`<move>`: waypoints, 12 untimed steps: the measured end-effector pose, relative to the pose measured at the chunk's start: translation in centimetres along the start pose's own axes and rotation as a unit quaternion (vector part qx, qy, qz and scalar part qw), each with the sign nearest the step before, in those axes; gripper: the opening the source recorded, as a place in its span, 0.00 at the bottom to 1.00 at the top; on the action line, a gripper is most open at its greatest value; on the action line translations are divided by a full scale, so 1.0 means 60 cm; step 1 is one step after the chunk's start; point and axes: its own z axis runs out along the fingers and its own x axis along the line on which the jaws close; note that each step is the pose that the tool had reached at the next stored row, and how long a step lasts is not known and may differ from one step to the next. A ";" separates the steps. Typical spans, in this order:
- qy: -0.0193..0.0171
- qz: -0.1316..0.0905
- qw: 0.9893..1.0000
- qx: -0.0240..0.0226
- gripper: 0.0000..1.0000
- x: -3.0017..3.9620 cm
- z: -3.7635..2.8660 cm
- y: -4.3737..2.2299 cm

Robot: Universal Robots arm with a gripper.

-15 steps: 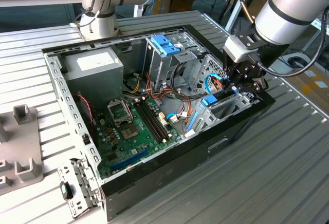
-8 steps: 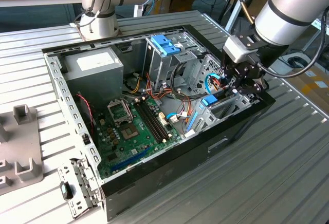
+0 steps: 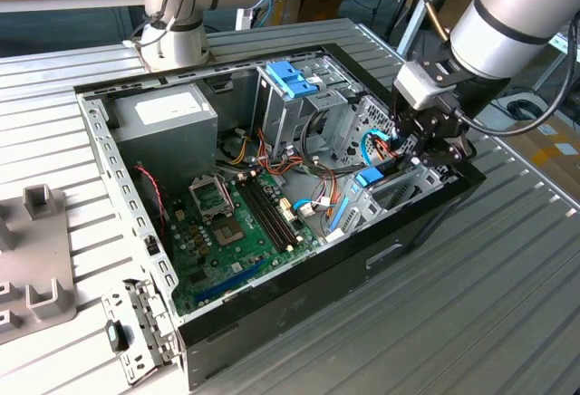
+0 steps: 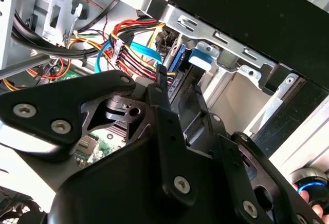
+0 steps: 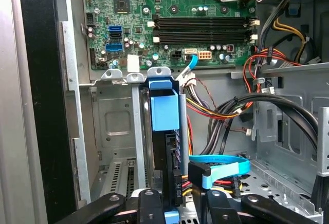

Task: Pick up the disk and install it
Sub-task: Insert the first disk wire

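Note:
The disk (image 5: pixel 164 112) stands on edge in a metal bay slot at the front of the open computer case (image 3: pixel 136 223), its blue frame tab uppermost. In the exterior view the blue tab of the disk (image 3: pixel 370 177) sits at the case's right end. My gripper (image 5: pixel 181 201) reaches down into that bay and straddles the disk's far end. One finger (image 5: pixel 148 199) lies close against the disk; a gap shows before the other finger (image 5: pixel 216 202). In the second wrist view the gripper (image 4: pixel 179 86) stands open around the disk (image 4: pixel 178 59).
A blue data cable (image 5: pixel 223 168) and bundled wires (image 5: pixel 226 111) crowd the bay beside my fingers. The motherboard (image 3: pixel 236 232), a grey power supply box (image 3: pixel 168 114) and a blue latch on a silver cage (image 3: pixel 290 78) share the case. A grey fixture (image 3: pixel 36 250) lies on the slatted table.

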 end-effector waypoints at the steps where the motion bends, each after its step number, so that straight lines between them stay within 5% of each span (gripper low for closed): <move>1: 0.000 0.000 1.000 0.000 0.36 0.000 -0.003 0.000; 12: 0.000 0.000 1.000 0.000 0.36 -0.003 -0.026 -0.002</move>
